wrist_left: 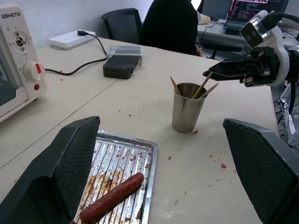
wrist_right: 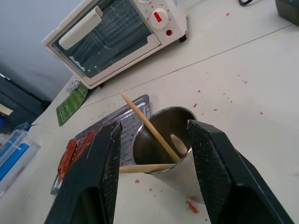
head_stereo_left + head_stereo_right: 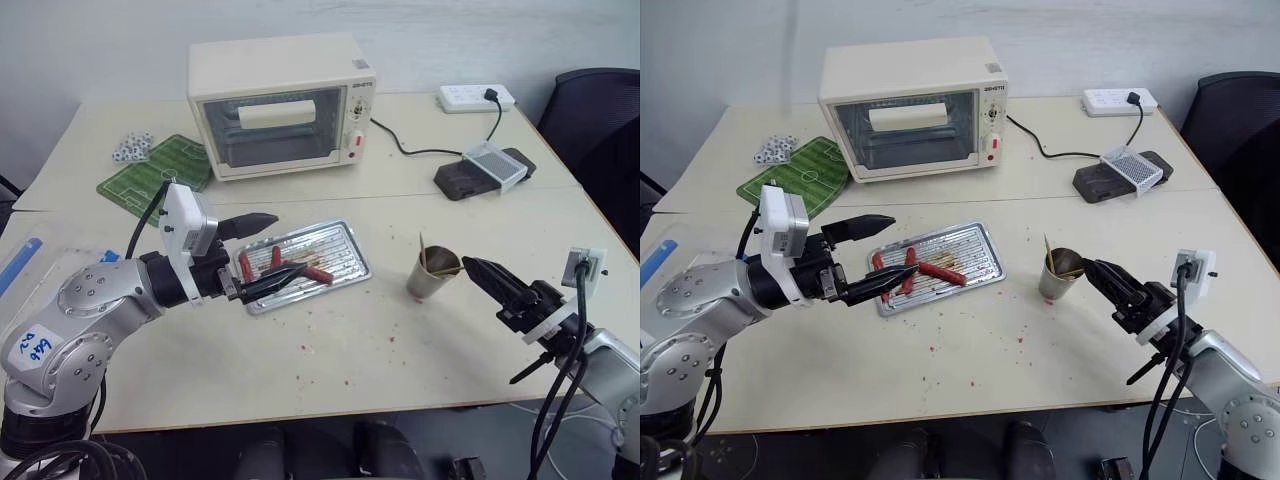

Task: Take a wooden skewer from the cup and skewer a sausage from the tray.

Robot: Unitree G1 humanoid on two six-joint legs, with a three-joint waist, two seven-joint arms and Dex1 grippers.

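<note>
Cup [image 3: 432, 272] is stood upright on the desk [image 3: 330, 370], right of the tray [image 3: 335, 252] and apart from it. Three skewers are seen in the cup, leaning on its rim; one skewer [image 2: 148, 125] is angled up and out toward the tray.

Right gripper [image 2: 154, 163] is held level just beside the cup, fingers [image 2: 100, 168] partly open, one either side of the cup in the right wrist view. Nothing is gripped; contact with cup or skewers cannot be told.

Left gripper [image 3: 872, 258] is held level above the tray's left end, fingers spread wide, empty.

Three sausages are lain on the tray's left half; one sausage [image 3: 940, 272] is set across the ridges near the middle. Oven [image 3: 280, 105] is stood behind the tray.
</note>
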